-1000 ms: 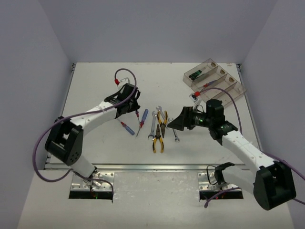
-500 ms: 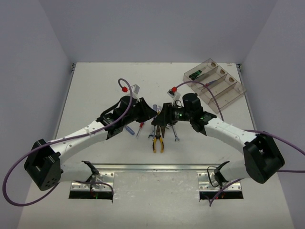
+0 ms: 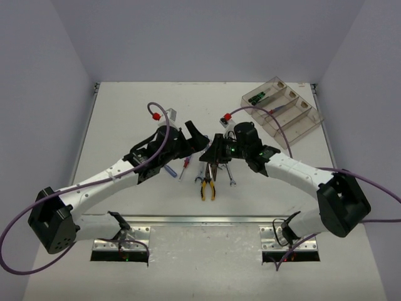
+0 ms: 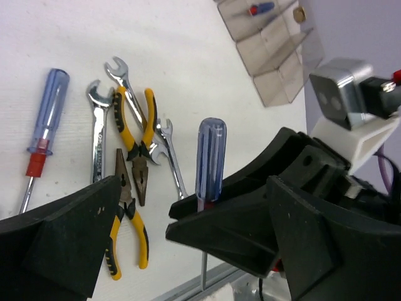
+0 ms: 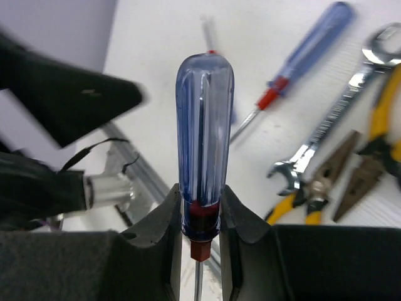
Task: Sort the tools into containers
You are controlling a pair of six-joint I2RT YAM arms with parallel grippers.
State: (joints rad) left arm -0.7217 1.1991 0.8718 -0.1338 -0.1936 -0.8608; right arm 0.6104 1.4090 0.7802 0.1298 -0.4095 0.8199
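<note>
1. The right gripper is closed on the blue-handled screwdriver. Its two smooth black fingers pinch the red collar just under the handle.
2. That handle is clear blue plastic, fluted lengthwise, with a rounded dome cap. A thin steel shaft runs down from the collar between the fingers.
3. In both wrist views the tool stands upright. It is held above the loose tools at the middle of the table, between the two arms and well apart from the bins.
4. The left gripper is spread wide and grips nothing. In its wrist view a matte black wedge-shaped finger sits at the lower left. The held handle rises in the gap beside it without touching it.
5. A second screwdriver with the same clear blue handle and red collar lies flat on the white, faintly grainy tabletop.
6. Beside it lie slim, shiny, open-ended silver wrenches.
7. Two pliers lie among the wrenches. Their jaws are dull, dark and tapered, and their curved handles are yellow with black.
8. The bins are narrow rectangular troughs of smoky see-through plastic with thin walls, joined side by side at the far right of the table. One holds a small blue-and-red tool and the end one a black-and-green tool.
</note>
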